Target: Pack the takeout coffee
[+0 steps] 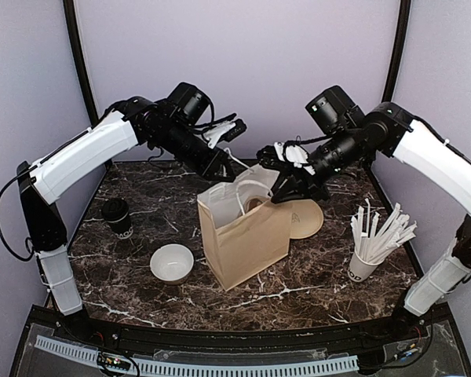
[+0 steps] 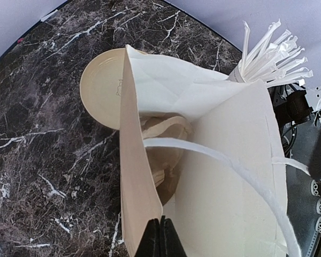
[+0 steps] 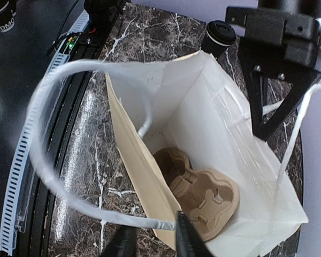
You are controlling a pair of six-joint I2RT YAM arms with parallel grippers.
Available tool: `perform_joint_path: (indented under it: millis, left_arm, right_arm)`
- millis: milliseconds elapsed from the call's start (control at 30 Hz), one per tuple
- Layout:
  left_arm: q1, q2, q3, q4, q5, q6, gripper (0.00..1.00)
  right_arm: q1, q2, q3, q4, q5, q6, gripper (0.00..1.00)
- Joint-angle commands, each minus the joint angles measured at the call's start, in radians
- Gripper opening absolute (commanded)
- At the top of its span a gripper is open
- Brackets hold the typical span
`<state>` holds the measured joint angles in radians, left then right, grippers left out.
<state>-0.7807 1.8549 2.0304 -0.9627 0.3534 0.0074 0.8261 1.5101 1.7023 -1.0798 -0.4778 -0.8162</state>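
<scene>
Left gripper (image 2: 160,225) pinching paper bag (image 1: 247,236) rim, takeout coffee (image 1: 117,217) standing well apart

Dark marbled table (image 1: 141,192). Brown paper bag (image 1: 247,239) upright at centre, mouth open. Takeout coffee (image 1: 118,217), lid on, at 9 o'clock near the left edge. White bowl (image 1: 172,262) at 8 o'clock. Tan disc (image 1: 308,220) flat at 2 o'clock, just beside the bag. Cup of straws (image 1: 365,265) at 4 o'clock.
</scene>
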Motion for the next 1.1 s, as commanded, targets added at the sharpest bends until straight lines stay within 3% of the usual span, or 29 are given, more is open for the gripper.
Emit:
perform_joint_path:
  millis: [0,333,1067]
  left_arm:
    - [0.007,-0.018,0.042,0.024,-0.023,0.015,0.00]
    - [0.006,-0.072,0.227,0.031,0.001,-0.004,0.01]
    - [0.007,-0.051,0.215,-0.018,0.013,0.023,0.04]
  right_arm:
    - [0.014,-0.009,0.126,-0.009,-0.105,0.051,0.00]
    - [0.022,0.027,0.461,-0.091,-0.252,0.114,0.00]
    - [0.028,-0.013,0.267,-0.042,-0.210,0.115,0.00]
